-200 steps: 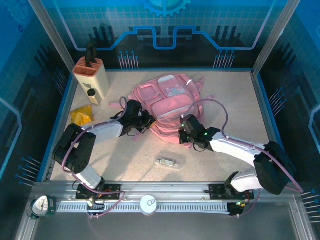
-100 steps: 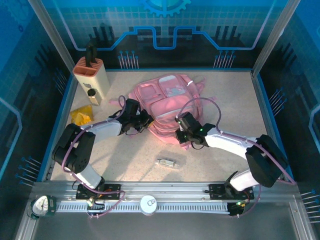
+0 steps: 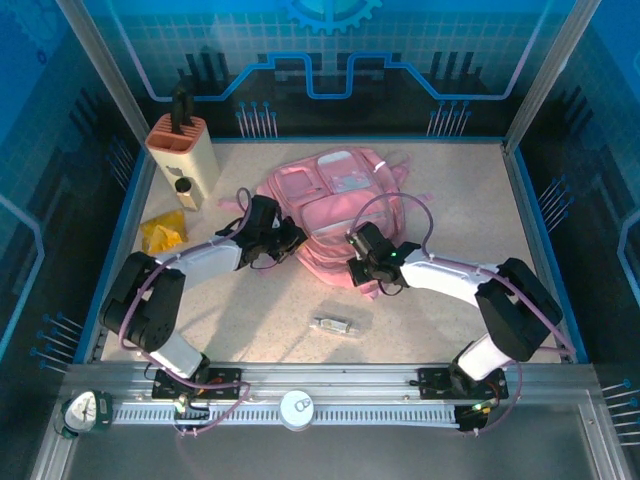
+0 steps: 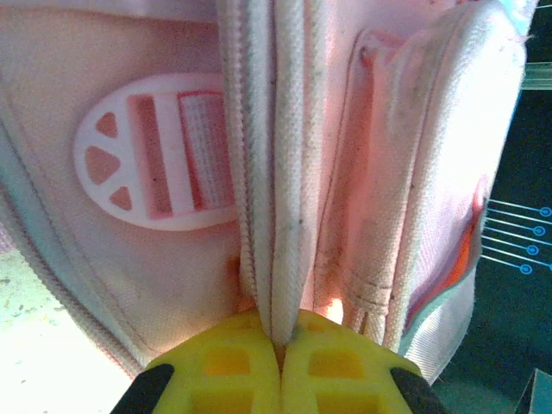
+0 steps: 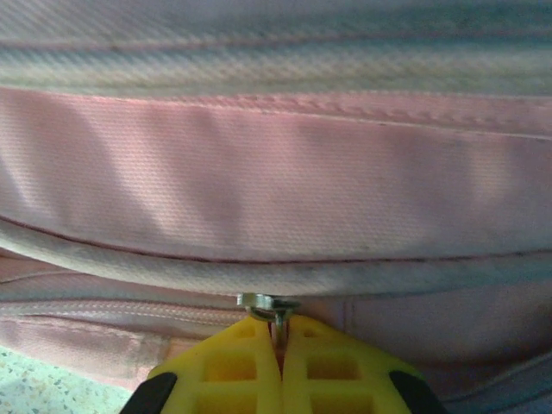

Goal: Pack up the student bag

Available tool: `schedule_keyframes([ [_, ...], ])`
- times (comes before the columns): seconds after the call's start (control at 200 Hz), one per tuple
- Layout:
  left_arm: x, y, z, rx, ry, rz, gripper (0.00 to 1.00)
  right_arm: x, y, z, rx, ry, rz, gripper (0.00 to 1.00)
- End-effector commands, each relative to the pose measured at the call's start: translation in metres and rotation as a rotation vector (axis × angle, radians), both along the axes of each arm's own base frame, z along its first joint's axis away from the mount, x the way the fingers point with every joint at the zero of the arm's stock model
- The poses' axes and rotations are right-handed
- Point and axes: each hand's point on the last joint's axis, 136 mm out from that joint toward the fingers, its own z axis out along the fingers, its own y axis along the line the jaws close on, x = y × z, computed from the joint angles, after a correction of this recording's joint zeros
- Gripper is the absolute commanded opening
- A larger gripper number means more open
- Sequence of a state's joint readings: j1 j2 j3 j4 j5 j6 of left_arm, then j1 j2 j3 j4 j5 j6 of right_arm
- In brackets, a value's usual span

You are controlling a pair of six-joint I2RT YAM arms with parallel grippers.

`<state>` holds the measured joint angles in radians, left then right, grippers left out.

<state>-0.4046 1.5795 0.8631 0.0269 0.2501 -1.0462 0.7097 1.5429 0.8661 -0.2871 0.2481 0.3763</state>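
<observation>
From above, we see the pink student bag (image 3: 335, 200) lying flat on the far half of the table (image 3: 460, 210). The left gripper (image 3: 288, 240) is at its left edge and the right gripper (image 3: 356, 260) at its near edge. In the left wrist view, our yellow fingers (image 4: 224, 371) are pressed together on the bag's piped seam (image 4: 280, 172). In the right wrist view, the fingers are clamped on a metal zip pull (image 5: 269, 304).
</observation>
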Motion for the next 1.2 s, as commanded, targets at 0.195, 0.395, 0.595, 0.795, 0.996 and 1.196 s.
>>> schedule_keyframes([
  [0.195, -0.003, 0.042, 0.044, 0.166, -0.123, -0.033, 0.00, -0.005, -0.087, 0.018, -0.063, -0.018, -0.226, 0.00],
  [0.395, 0.013, 0.029, 0.056, 0.133, -0.146, -0.080, 0.00, -0.018, -0.067, 0.026, -0.071, -0.008, -0.109, 0.00],
  [0.595, 0.058, 0.013, 0.056, 0.131, -0.161, -0.078, 0.00, -0.044, 0.007, 0.037, 0.051, -0.035, 0.078, 0.00],
  [0.795, 0.071, 0.008, 0.066, 0.139, -0.165, -0.091, 0.25, -0.033, 0.038, 0.036, 0.156, -0.033, 0.059, 0.00],
  [0.996, 0.032, 0.021, 0.062, 0.115, -0.140, -0.021, 0.40, -0.028, 0.034, 0.034, 0.114, -0.051, 0.046, 0.00],
  [1.196, -0.017, 0.001, 0.053, 0.006, -0.115, 0.045, 0.49, -0.029, 0.036, 0.030, 0.134, -0.045, 0.039, 0.00],
])
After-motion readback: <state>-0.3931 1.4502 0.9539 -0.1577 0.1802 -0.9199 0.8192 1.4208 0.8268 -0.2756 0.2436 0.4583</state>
